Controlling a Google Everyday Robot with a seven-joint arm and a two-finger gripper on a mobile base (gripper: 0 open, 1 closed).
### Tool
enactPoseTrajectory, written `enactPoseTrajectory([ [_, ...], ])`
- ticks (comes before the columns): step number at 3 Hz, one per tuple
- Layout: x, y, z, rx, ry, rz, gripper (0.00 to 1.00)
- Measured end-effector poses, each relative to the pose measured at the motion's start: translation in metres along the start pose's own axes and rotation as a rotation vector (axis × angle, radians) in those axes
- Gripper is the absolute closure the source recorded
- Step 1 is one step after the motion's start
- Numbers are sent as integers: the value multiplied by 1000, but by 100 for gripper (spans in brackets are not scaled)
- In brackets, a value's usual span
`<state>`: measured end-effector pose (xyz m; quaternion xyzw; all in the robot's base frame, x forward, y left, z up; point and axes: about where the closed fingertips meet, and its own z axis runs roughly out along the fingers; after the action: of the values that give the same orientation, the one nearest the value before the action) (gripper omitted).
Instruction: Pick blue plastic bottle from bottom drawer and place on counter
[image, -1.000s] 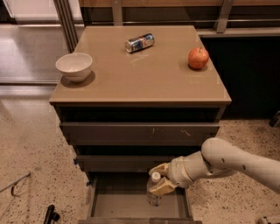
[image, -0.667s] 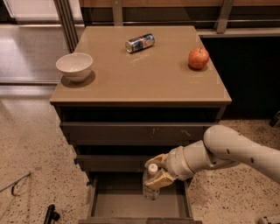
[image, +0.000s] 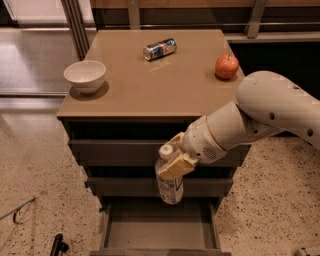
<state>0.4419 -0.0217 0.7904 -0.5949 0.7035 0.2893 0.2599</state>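
The gripper (image: 173, 162) is closed around the upper part of the blue plastic bottle (image: 170, 187), just under its white cap. It holds the bottle nearly upright in the air before the upper drawers (image: 125, 150), above the open bottom drawer (image: 160, 232) with its bare grey floor. The print on the bottle's label cannot be read, nor that on the can (image: 160, 48), which lies on the counter (image: 150, 90) between a white bowl (image: 85, 75) and a red apple (image: 226, 66).

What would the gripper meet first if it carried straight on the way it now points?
The gripper, above the open bottom drawer, is shut on the blue plastic bottle. Pointing left and slightly down in the picture, it would probably next meet the middle drawer front; depth is unclear.
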Motion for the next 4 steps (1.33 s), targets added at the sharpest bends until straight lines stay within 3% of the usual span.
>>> enactPoseTrajectory([
  [1,0,0,0,0,-1,-6,100],
  [2,-35,-3,-28,16,-41,-24,100],
  [3,-93,-10,-77,29,-96,-17,100],
  [4,-109,-14,-91,56,-115,-36,100],
])
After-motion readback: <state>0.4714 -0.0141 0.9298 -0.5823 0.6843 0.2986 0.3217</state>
